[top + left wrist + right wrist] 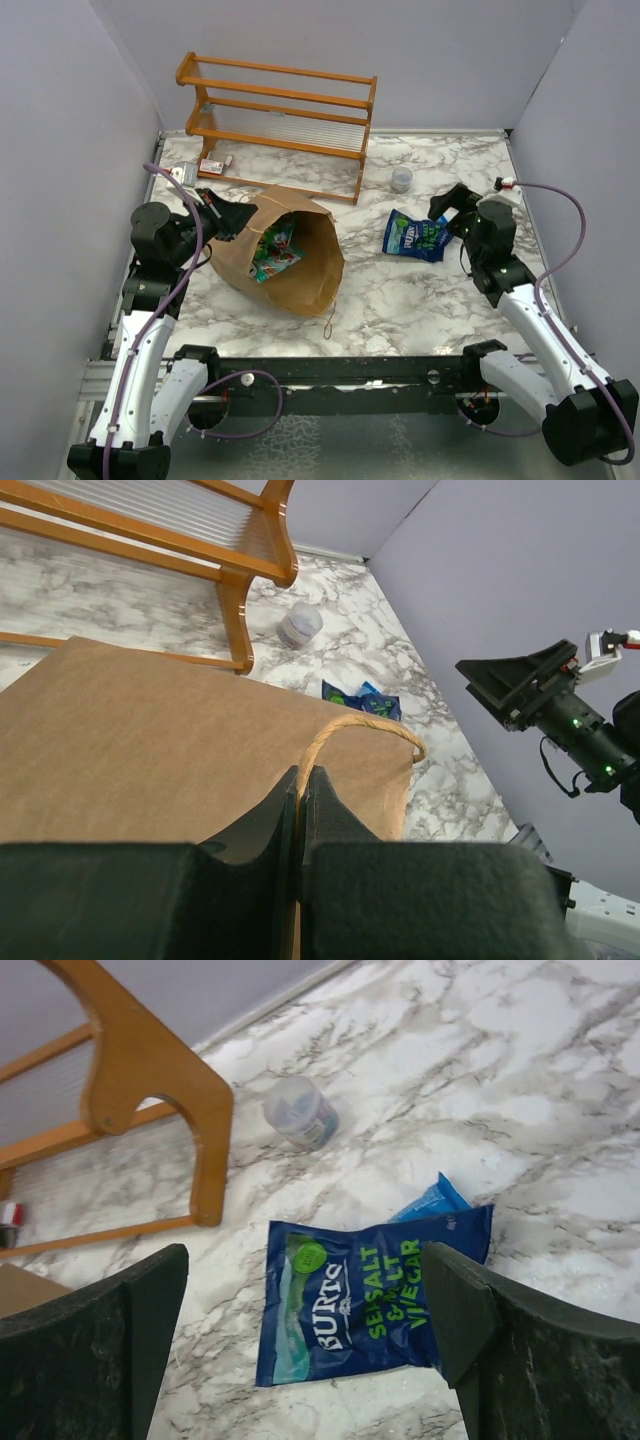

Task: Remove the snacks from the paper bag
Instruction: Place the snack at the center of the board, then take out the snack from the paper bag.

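"Brown kraft paper shopping bag (305,278) lies on its side left of centre on the white marble-patterned bench (400,300), its mouth propped open toward the right edge. The left gripper (300,780) is pinched tight on the twisted paper loop handle (362,726). Thin paper: a hard pull could tear it there."

"Or the handle slips free and the mouth folds shut over the glossy green and teal snack packets (276,250) just inside. And the right gripper (443,218)?"

"Its fingers (100,1340) are spread wide, holding nothing, above the dark blue crisp pouch (413,238) lying right of centre, outside the bag. Reaching across, it could sweep that pouch along, or clip the small clear plastic cup (401,179) near the orange wooden rack (280,73) at the far edge."

"Room to work?"

"Bare bench between bag and pouch and along the near edge. The far-left corner is crowded by the rack, and the two arms could meet at the bag's mouth."
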